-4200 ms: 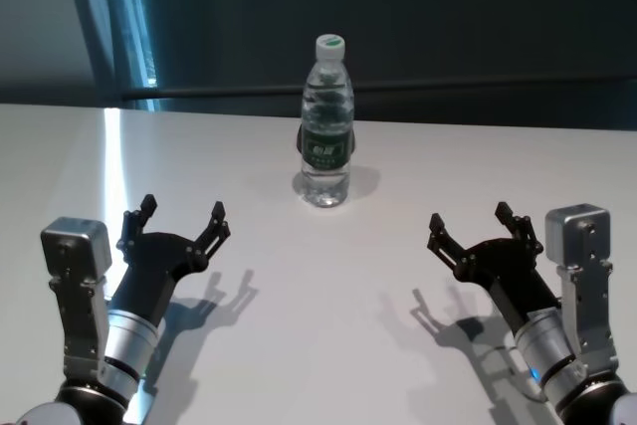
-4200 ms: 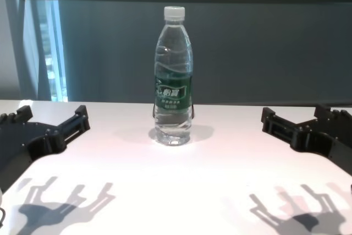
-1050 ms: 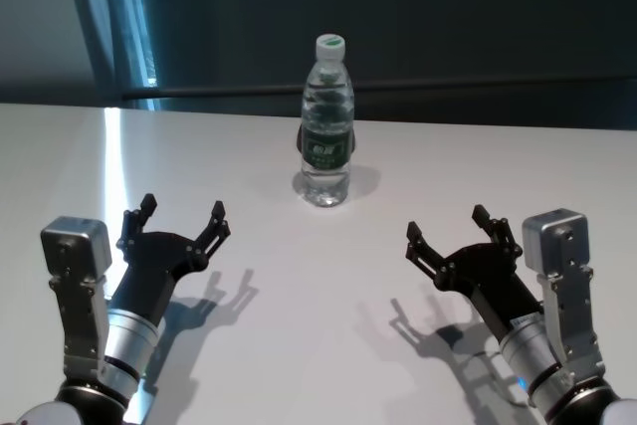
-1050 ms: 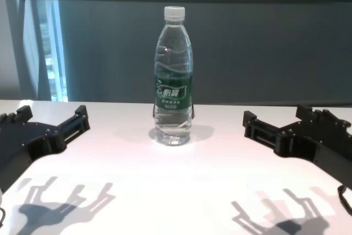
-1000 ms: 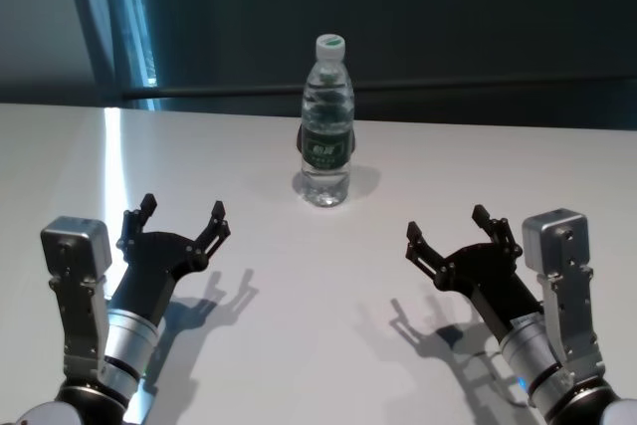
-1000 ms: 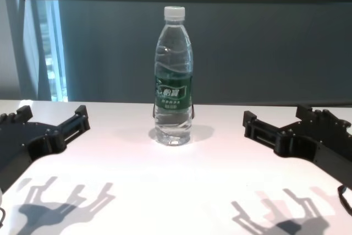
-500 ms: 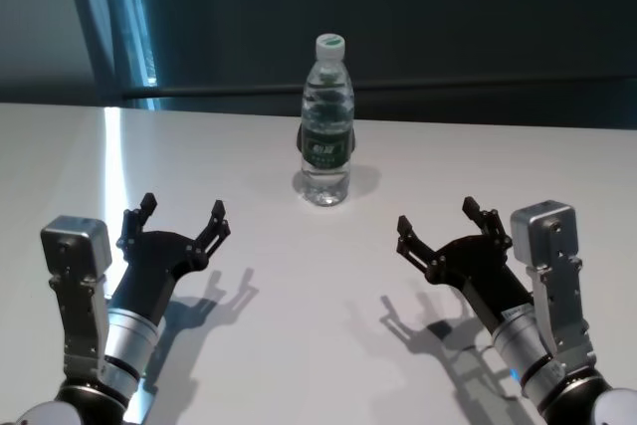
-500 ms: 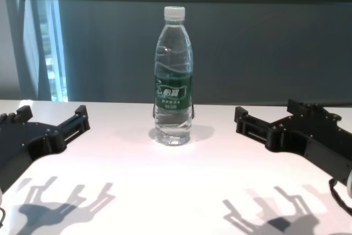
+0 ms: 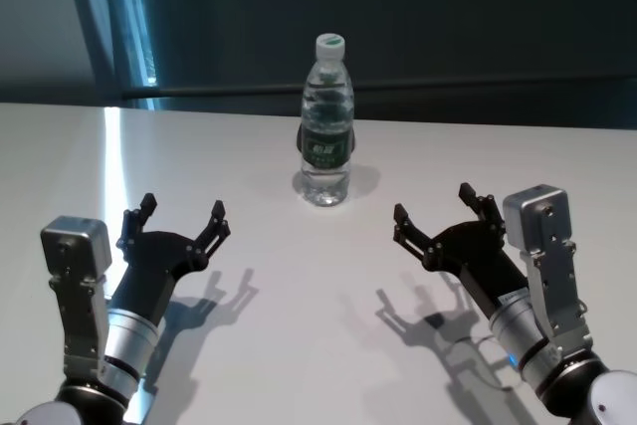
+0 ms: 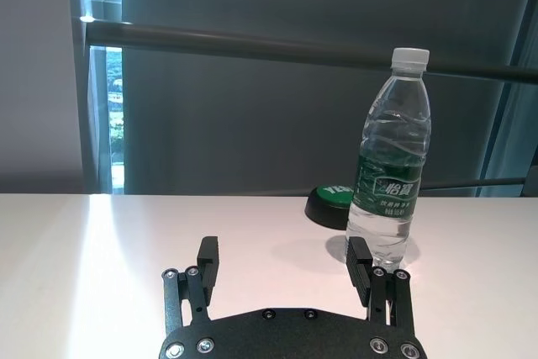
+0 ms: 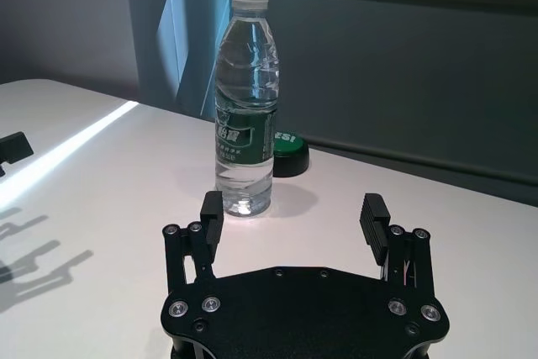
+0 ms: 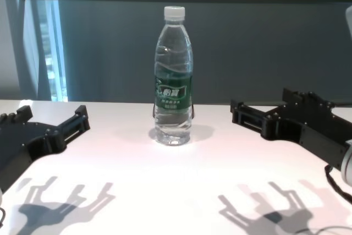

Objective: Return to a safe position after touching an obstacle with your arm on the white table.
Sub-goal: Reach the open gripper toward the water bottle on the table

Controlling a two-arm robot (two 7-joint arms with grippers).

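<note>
Dark panelled wall rose behind the wide white table (image 9: 299, 296), where the tall clear plastic water bottle with green label (image 9: 327, 121) stood upright mid-table. Beside it, the right gripper (image 9: 433, 218) hovered near with fingers spread; a careless sideways sweep could topple it. Parked at the near edge, the left gripper (image 9: 183, 217) was also spread.

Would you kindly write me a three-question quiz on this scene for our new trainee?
1. True or false: the water bottle stands upright on the white table.
2. Multiple choice: which gripper is nearer the bottle? A) the left gripper B) the right gripper C) neither, both touch it.
3. Short answer: what lies on the table just behind the bottle?

Key
1. True; its white cap is on top.
2. B. It is off to the bottle's right with jaws open, touching nothing; the left gripper is also open, farther back.
3. A low, round green object with white lettering.
</note>
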